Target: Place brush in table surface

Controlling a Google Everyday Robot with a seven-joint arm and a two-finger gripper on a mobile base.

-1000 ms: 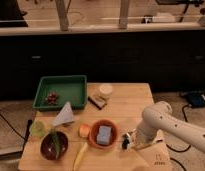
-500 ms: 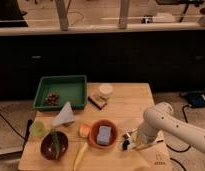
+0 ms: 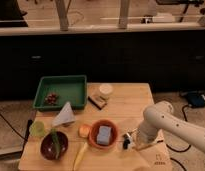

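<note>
My white arm (image 3: 171, 122) reaches in from the right edge and bends down toward the table surface (image 3: 128, 102) near its front right corner. My claw (image 3: 130, 141) sits low there, just right of the orange bowl (image 3: 103, 134). It is spread open, though my forearm hides most of it. The brush (image 3: 146, 145) lies beside it, pale handle pointing right, dark head hard to make out.

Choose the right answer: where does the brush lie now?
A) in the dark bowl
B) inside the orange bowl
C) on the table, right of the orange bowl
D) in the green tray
C: the brush lies on the table right of the orange bowl, with the claw low at it.
</note>
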